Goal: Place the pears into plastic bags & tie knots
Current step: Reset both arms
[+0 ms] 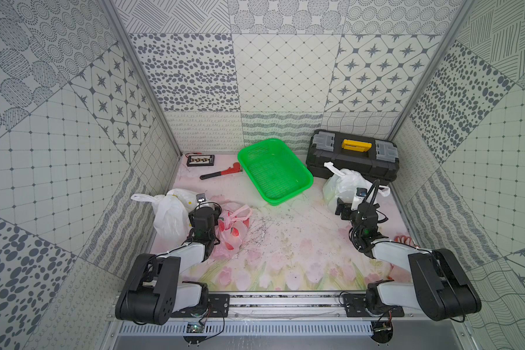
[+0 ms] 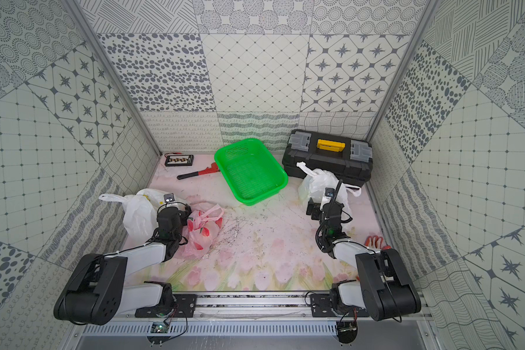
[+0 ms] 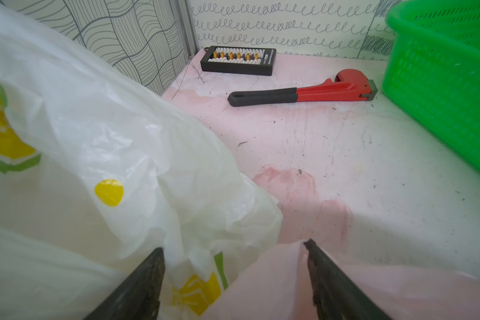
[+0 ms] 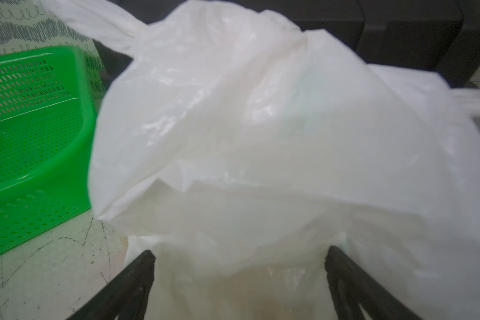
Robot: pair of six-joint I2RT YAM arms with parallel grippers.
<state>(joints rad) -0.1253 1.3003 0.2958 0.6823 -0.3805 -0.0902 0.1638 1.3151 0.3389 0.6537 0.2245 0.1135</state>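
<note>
The green mesh basket (image 1: pixel 275 171) is taken as the landmark on the worktop (image 1: pixel 285 236). To its left and nearer the arm bases, a white lemon-print bag (image 1: pixel 167 215) is seen bulging, with a pink bag (image 1: pixel 232 227) touching it on the basket's side. The left tool (image 3: pixel 233 246) is held open at the seam between these two bags. Lemon-print film lies loosely between its fingers, and the pink edge is touched by one fingertip (image 3: pixel 309 245).

To the right of the basket, just beside it, a plain white bag (image 1: pixel 341 186) is set against a black toolbox (image 1: pixel 352 157). The right tool (image 4: pixel 240 250) is spread wide, with the bag's lower bulge lying between its fingers. The contents of the bags cannot be made out. A red pipe wrench (image 1: pixel 222 172) is laid just left of the basket.
</note>
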